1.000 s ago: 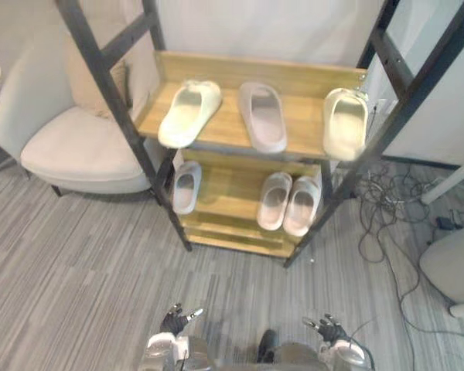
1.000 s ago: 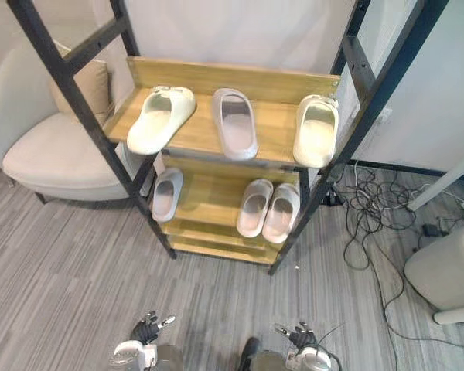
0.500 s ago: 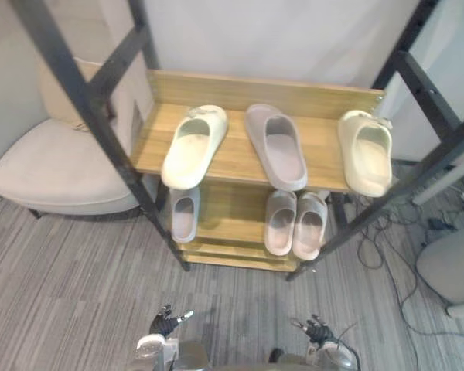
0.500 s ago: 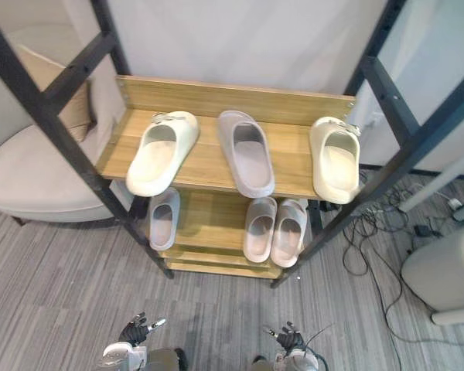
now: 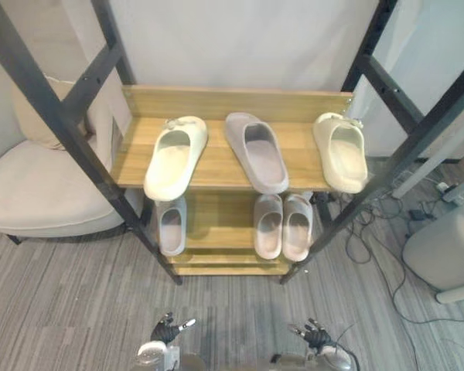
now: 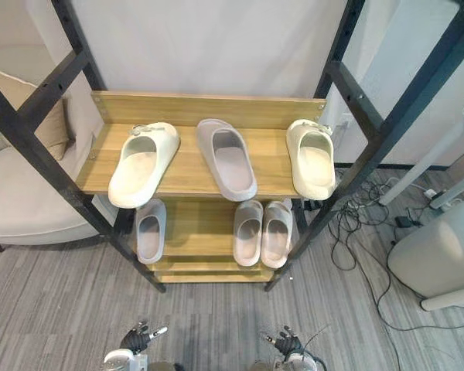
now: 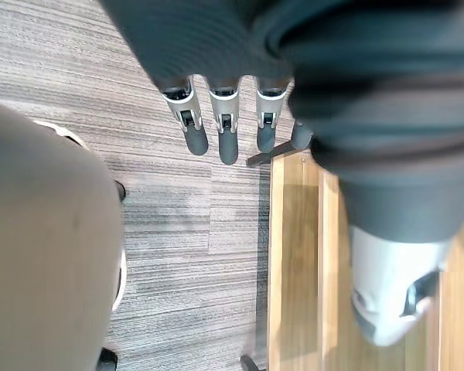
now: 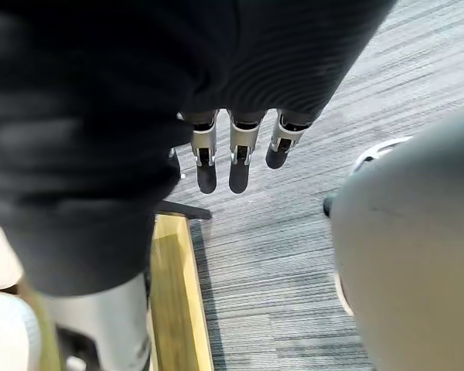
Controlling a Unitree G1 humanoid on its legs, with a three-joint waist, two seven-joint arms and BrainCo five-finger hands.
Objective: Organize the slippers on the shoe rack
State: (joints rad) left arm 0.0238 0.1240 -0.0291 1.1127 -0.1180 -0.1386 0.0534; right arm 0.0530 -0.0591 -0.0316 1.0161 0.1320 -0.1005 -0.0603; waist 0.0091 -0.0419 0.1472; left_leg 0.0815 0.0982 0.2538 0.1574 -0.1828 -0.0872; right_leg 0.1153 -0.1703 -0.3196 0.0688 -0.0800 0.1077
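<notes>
The shoe rack (image 5: 216, 158) has wooden shelves in a black frame. On its top shelf lie a cream slipper (image 5: 175, 157) at the left, a mauve slipper (image 5: 256, 151) in the middle and a second cream slipper (image 5: 340, 151) at the right. The lower shelf holds one mauve slipper (image 5: 171, 225) at the left and a pair (image 5: 283, 226) side by side at the right. My left hand (image 5: 167, 332) and right hand (image 5: 315, 336) hang low over the floor in front of the rack. Both are open and empty, with straight fingers (image 7: 226, 131) (image 8: 236, 158).
A cream armchair (image 5: 31, 193) stands left of the rack. Loose cables (image 5: 387, 232) lie on the floor at the right, beside a pale rounded seat (image 5: 445, 251). Grey striped carpet (image 5: 62, 309) lies between me and the rack.
The whole picture has shifted, so the camera has moved and now faces the rack more squarely. The slippers keep their places. Both hands stay low and open.
</notes>
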